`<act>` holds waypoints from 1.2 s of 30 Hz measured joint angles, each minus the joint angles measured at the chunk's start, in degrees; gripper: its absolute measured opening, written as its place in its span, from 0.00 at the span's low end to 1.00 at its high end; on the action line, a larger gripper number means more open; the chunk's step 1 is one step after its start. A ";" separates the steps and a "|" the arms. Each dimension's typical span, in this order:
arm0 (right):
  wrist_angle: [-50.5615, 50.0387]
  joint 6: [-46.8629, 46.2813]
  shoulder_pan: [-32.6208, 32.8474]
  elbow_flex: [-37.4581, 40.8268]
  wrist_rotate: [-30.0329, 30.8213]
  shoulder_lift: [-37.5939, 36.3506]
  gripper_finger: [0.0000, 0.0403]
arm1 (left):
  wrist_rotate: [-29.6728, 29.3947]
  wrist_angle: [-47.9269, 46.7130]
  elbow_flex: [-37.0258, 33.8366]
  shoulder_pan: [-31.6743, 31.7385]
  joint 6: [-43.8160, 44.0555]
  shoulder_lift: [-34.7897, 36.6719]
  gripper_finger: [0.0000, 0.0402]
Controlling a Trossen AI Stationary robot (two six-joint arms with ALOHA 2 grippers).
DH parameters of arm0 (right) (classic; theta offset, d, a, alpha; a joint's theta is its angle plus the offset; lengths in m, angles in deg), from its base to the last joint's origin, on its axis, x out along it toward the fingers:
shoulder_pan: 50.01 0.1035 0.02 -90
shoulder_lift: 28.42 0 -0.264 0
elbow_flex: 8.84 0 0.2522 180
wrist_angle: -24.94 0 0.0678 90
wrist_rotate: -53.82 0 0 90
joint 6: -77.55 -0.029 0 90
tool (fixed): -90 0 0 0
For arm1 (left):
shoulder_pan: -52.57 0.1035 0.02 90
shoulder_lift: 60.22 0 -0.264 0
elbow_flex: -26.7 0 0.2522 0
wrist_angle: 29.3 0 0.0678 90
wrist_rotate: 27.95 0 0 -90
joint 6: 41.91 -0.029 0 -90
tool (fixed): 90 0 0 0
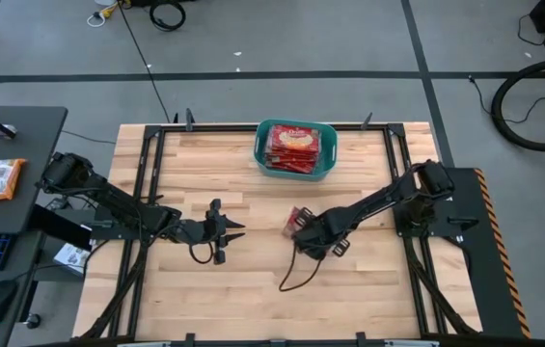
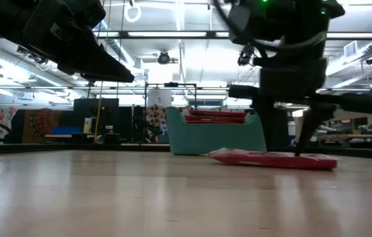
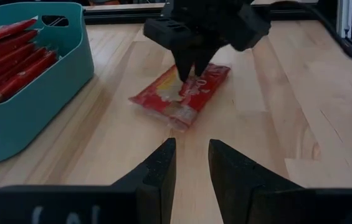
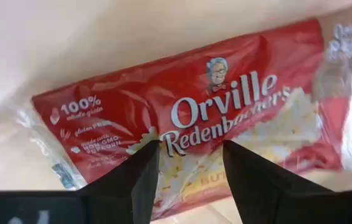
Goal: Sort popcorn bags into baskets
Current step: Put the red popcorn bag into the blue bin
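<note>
Right gripper (image 1: 300, 226) at frame centre, fingers parted over a flat popcorn bag (image 1: 297, 218), mostly hidden beneath it, left gripper (image 1: 229, 231) centre-left, fingers released, holding nothing.

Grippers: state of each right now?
Left gripper: open, empty, hovering above the table.
Right gripper: open, fingers down on the popcorn bag, nothing gripped yet.

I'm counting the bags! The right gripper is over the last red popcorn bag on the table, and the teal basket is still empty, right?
Not quite. The right gripper is over the popcorn bag on the table, but the teal basket isn't empty: the high view shows red packets already inside.
</note>
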 joint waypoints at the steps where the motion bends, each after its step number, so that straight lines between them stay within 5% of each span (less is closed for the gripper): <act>1: -1.18 -0.52 0.32 -1.16 0.72 0.24 0.45 | 0.00 -0.04 0.00 0.00 -0.02 0.00 0.25; 8: -10.82 -12.09 2.49 -11.85 1.00 0.15 0.43 | 0.00 -0.02 0.00 0.02 -0.04 0.00 0.25; 14: -0.35 -39.51 3.34 -12.97 3.48 0.10 0.42 | 0.00 0.00 0.00 0.02 0.00 0.00 0.25; 22: 2.47 -58.78 5.61 -10.43 4.02 0.15 0.49 | 0.00 0.03 0.00 0.04 -0.01 0.00 0.25; 36: 8.62 -61.14 7.49 -1.89 9.97 0.06 0.67 | 0.00 0.05 0.00 0.07 0.05 0.00 0.25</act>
